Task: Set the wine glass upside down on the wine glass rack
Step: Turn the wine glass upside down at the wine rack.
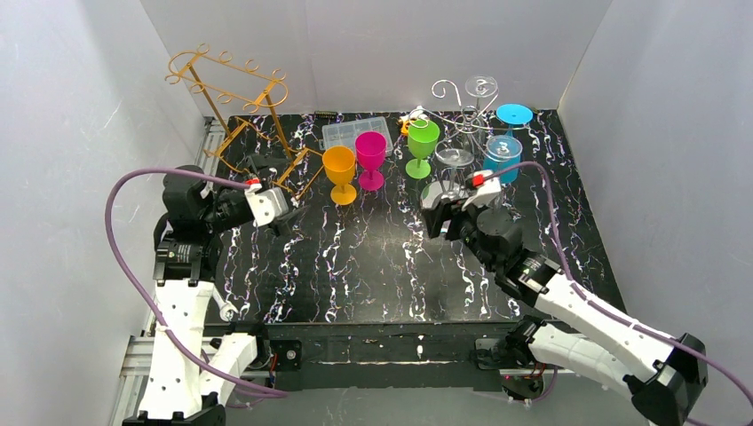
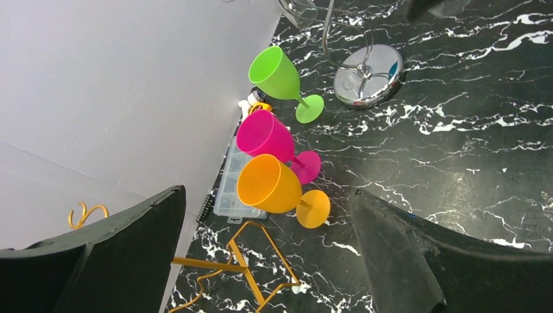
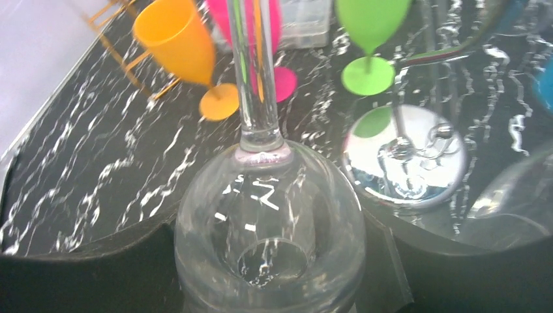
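A clear wine glass (image 3: 270, 215) sits with its bowl between the fingers of my right gripper (image 3: 270, 238), which is shut on it. Its stem points up. In the top view its foot (image 1: 455, 157) shows just ahead of the right gripper (image 1: 451, 206), close to the silver wire rack (image 1: 463, 111). The rack's mirrored base (image 3: 404, 156) lies right of the stem. A gold wire rack (image 1: 233, 99) stands at the back left. My left gripper (image 1: 282, 209) is open and holds nothing, near the gold rack's foot (image 2: 251, 261).
Orange (image 1: 339, 169), pink (image 1: 370, 153) and green (image 1: 423, 140) goblets stand upright in a row mid-table. A clear plastic box (image 1: 355, 135) lies behind them. A blue glass (image 1: 503, 153) hangs on the silver rack. White walls enclose the table.
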Available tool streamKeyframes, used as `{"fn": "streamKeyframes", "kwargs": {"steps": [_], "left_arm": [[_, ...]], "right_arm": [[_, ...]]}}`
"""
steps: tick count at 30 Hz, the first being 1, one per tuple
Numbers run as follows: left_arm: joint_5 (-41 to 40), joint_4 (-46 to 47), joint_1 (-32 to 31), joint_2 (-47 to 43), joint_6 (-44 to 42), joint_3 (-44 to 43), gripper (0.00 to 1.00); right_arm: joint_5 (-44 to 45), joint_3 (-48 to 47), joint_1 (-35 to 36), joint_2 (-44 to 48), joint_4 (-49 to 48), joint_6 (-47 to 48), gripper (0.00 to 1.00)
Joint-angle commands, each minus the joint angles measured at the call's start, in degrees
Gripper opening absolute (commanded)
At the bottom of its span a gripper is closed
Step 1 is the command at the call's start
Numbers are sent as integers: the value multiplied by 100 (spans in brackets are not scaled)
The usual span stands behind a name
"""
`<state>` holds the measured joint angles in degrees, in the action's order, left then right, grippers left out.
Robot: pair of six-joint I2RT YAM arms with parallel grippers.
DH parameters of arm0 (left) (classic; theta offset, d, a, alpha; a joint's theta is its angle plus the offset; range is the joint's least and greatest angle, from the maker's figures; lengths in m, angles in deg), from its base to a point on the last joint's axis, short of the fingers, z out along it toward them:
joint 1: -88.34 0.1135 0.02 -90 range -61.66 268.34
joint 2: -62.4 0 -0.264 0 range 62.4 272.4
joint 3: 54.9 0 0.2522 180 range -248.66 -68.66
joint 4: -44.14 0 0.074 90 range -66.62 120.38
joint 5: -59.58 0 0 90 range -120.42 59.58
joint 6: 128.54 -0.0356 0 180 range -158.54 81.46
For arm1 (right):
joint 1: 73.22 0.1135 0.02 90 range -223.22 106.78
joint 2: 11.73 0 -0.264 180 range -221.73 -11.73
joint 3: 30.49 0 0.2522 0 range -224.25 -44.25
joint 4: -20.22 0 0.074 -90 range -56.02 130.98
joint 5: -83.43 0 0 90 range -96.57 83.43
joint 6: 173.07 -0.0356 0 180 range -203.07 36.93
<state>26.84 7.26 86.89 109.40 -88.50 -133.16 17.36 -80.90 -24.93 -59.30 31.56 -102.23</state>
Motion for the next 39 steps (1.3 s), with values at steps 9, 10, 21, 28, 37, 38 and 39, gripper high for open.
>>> {"fn": "streamKeyframes", "kwargs": {"steps": [9, 10, 21, 28, 37, 38, 39], "left_arm": [[39, 234, -3, -128, -93, 391, 95], [47, 237, -3, -129, -90, 402, 95], [-27, 231, -3, -208, -80, 499, 94], [-62, 186, -4, -301, -114, 566, 94], [-94, 124, -1, -322, -158, 546, 94], [-92, 123, -2, -327, -161, 554, 94], [-92, 123, -2, -336, -167, 562, 94]], "right_arm": [[-702, -267, -526, -188, -716, -71, 49], [-686, -273, -529, -204, -732, -70, 49], [-619, -404, -676, -258, -991, -188, 48], [-632, -486, -730, -312, -1067, -291, 47], [-679, -535, -815, -394, -1058, -343, 47], [-675, -530, -831, -389, -1049, -348, 46], [-670, -524, -857, -381, -1026, -352, 46]]}}
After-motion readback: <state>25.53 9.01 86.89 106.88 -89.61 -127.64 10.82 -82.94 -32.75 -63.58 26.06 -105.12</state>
